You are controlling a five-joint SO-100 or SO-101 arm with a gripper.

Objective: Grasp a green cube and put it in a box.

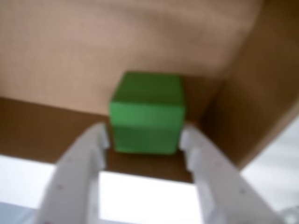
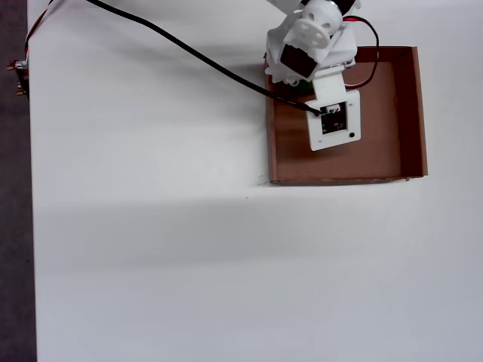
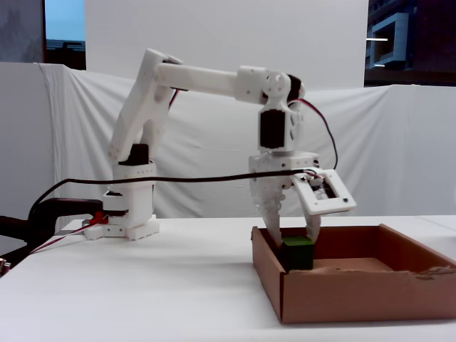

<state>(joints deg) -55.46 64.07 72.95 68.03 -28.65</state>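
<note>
The green cube (image 1: 146, 112) sits between my white fingertips (image 1: 102, 137) in the wrist view, and my gripper (image 1: 145, 140) is shut on it at the sides. Behind it are the box's brown floor and an inner corner (image 1: 219, 84). In the fixed view the gripper (image 3: 296, 242) points straight down into the box (image 3: 342, 288), holding the cube (image 3: 298, 254) low at the near left corner, at or just above the floor. In the overhead view the arm covers the cube except for a green sliver (image 2: 302, 84) by the box's (image 2: 339, 179) upper left corner.
The arm's base (image 3: 130, 214) stands at the left of the white table in the fixed view. A black cable (image 2: 189, 49) runs across the table to the wrist. The box's walls stand close on two sides of the cube.
</note>
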